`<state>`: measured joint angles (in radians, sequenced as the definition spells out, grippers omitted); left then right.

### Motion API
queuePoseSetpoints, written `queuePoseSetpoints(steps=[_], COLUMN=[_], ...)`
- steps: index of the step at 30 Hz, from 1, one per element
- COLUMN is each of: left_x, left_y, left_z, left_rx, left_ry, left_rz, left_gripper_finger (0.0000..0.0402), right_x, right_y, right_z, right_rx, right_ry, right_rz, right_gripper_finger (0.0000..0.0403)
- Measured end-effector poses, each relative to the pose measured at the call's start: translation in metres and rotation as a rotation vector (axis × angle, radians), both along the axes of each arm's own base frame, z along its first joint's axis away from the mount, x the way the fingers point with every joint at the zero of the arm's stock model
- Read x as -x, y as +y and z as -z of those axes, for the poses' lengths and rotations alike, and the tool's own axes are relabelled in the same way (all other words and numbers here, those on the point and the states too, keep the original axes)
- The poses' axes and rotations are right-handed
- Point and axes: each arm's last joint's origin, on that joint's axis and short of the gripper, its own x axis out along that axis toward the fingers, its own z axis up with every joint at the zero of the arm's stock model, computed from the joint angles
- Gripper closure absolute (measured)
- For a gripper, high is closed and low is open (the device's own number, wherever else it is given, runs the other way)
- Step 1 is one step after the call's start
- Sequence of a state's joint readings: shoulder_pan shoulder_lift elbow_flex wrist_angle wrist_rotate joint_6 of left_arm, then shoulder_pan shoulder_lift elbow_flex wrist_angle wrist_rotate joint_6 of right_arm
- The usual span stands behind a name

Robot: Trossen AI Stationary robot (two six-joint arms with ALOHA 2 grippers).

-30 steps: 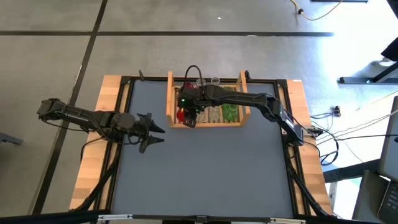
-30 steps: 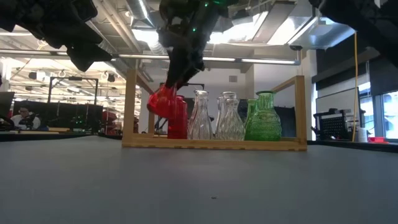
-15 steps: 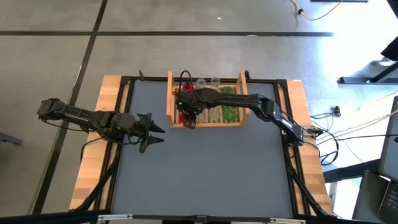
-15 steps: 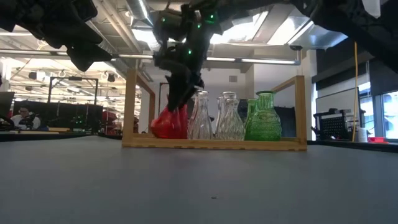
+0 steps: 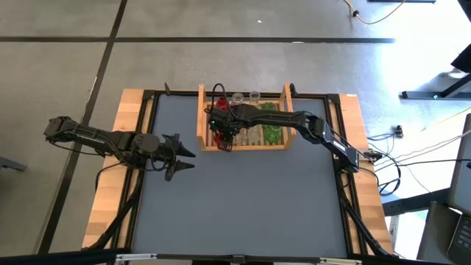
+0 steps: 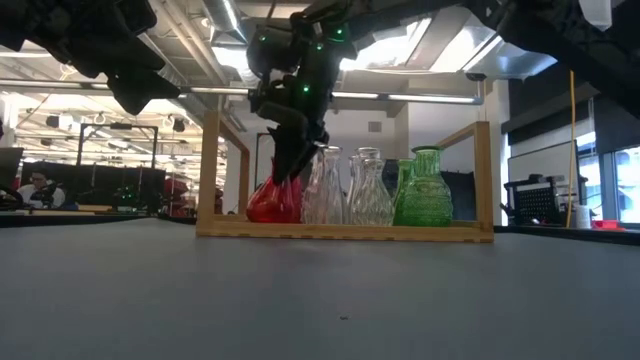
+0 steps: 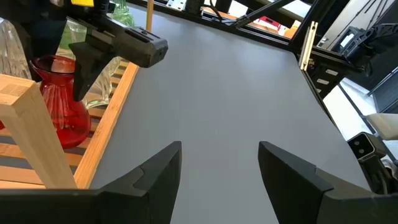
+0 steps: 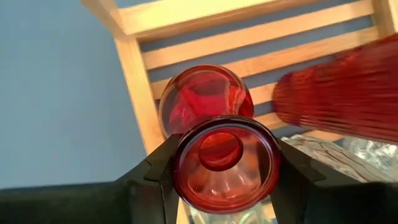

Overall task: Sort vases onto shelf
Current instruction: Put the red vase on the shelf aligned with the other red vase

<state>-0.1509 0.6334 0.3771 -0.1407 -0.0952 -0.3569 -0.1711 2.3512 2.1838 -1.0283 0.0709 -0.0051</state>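
Observation:
The light wooden shelf stands at the table's far middle, holding red, clear and green vases upright on its slats. My right gripper reaches over the shelf's left end and is shut on a red bulbous vase with a flared mouth. The vase's base is down at the slats beside the left side board. My left gripper hovers open over the table's left-middle, touching nothing, its fingers pointing toward the shelf. My right gripper pinches the red vase just under its flared mouth, one finger on each side of the neck. The fingers come from above, slanting down. The vase stands nearly upright below them, its bulb down on the shelf's slats.
A ribbed red vase stands close behind the held one. Clear vases and green vases fill the shelf's middle and right. Two clear vases stand inside the far board. Bare grey table lies in front.
My right gripper has come down over the shelf's left end, staying shut on the red vase. The vase, lifted and tilted a second ago, has dropped and righted itself, and its base is now at the slats beside the other vases.

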Motion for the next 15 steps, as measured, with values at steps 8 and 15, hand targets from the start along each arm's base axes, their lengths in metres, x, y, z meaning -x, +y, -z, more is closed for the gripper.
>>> queuePoseSetpoints(steps=[8, 15], left_x=[0.0000, 0.0000], left_y=[0.0000, 0.0000], left_z=[0.0000, 0.0000], left_rx=[0.000, 0.003], left_ry=[0.000, 0.000], left_rz=[0.000, -0.001], left_gripper_finger=[0.0195, 0.0195], right_x=[-0.0004, -0.0018], right_y=[0.0000, -0.0001], right_z=[0.0006, 0.0001], right_rx=[0.003, 0.001], right_ry=[0.000, -0.016], right_rz=[0.002, 0.000], right_gripper_finger=[0.0211, 0.0157])
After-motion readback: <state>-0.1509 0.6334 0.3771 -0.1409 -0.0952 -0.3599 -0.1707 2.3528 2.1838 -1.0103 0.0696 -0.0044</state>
